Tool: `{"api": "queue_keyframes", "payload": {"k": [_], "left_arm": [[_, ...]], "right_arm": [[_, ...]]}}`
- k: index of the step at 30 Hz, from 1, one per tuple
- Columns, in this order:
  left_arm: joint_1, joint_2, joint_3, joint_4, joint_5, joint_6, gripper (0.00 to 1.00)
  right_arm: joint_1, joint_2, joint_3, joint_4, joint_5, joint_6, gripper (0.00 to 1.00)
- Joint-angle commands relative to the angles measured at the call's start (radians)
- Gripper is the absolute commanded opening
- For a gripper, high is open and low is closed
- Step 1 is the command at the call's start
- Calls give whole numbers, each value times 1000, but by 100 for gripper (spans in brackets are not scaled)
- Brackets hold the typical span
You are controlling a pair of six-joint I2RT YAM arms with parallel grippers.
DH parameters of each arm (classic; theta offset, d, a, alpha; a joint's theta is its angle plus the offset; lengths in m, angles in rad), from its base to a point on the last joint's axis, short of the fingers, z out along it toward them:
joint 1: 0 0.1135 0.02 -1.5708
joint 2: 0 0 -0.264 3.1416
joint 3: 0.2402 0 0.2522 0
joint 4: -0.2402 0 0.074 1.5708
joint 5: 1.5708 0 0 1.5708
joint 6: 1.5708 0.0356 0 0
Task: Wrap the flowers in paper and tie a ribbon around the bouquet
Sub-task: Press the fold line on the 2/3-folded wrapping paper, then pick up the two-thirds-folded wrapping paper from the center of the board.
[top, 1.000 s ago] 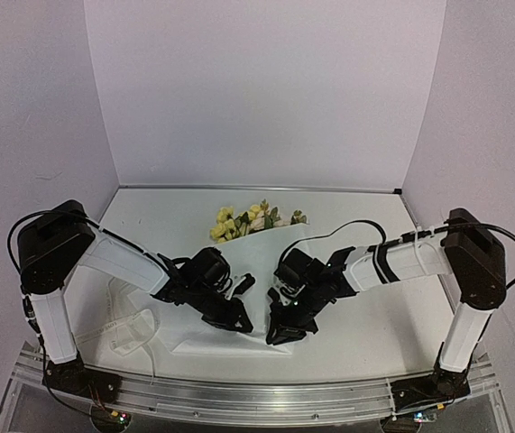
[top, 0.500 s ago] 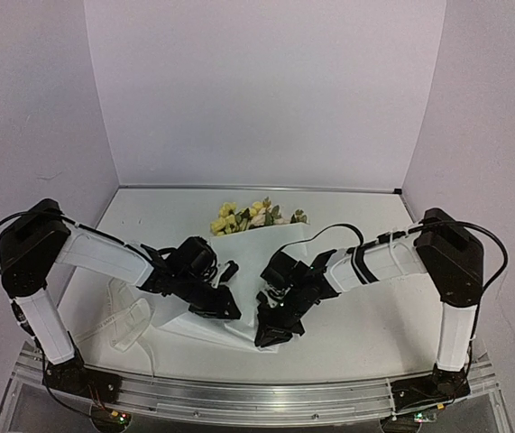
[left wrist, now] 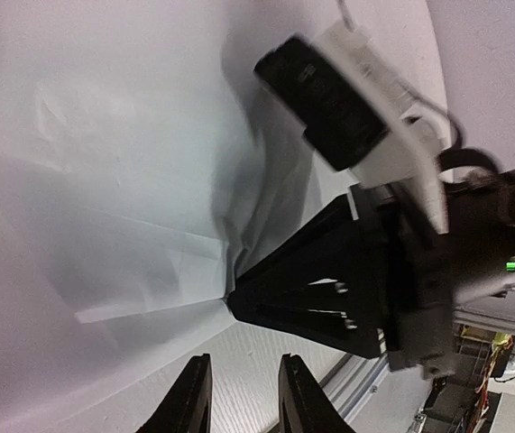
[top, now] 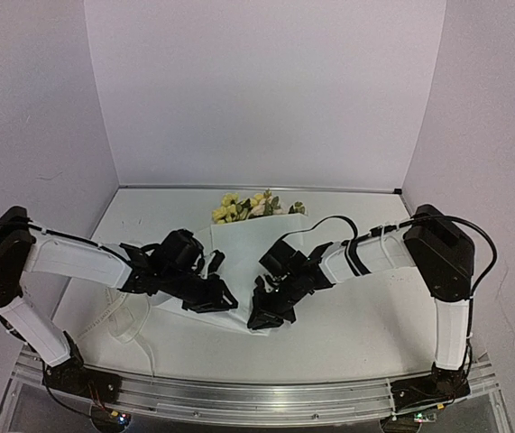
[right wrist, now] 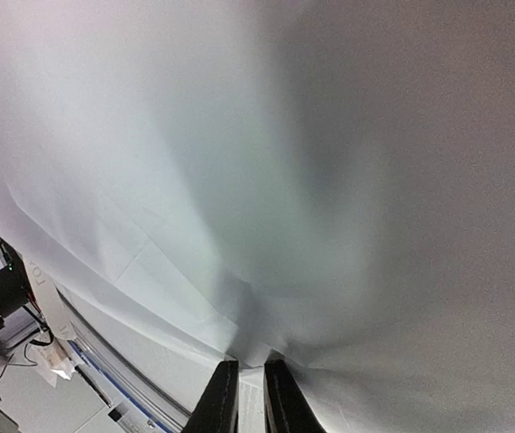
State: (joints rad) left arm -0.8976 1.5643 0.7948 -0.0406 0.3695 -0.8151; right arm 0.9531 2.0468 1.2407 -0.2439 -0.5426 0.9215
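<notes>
So the bouquet [top: 239, 257] is lying flat mid-table, long axis running near to far. The flowers [top: 250, 207] point at the back wall and the narrow end points toward the arms. The right claw [right wrist: 243, 365] is pinching the paper [right wrist: 239, 180] at that near tip. The left claw [left wrist: 243, 365] is just beside it, slightly apart and empty.

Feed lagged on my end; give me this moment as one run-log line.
step: wrapping | left gripper: open, empty | right gripper: pinching paper at near corner | flowers: blooms showing at far end | ribbon: loose, left of paper
</notes>
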Motion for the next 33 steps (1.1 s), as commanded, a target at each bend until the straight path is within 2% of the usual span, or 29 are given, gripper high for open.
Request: {"api": "queue_keyframes", "payload": {"k": [1, 10, 16, 20, 24, 28, 33], "left_arm": [[-35, 139, 4, 138, -18, -56, 27], [-37, 167, -48, 117, -144, -122, 25], [-37, 61, -229, 57, -212, -150, 25], [-28, -57, -334, -27, -306, -205, 25], [53, -141, -400, -106, -388, -289, 26], [165, -182, -429, -120, -398, -307, 28], [195, -219, -396, -251, -435, -314, 29]], "right_arm": [[-12, 51, -57, -75, 143, 9, 13], [-12, 26, -116, -75, 154, 0, 13], [-17, 34, -115, -75, 142, 2, 13], [-19, 35, -119, -75, 138, 2, 13], [-21, 37, -127, -76, 134, 2, 13], [-23, 37, -137, -75, 130, 3, 12], [-27, 33, -142, -75, 128, 2, 12]]}}
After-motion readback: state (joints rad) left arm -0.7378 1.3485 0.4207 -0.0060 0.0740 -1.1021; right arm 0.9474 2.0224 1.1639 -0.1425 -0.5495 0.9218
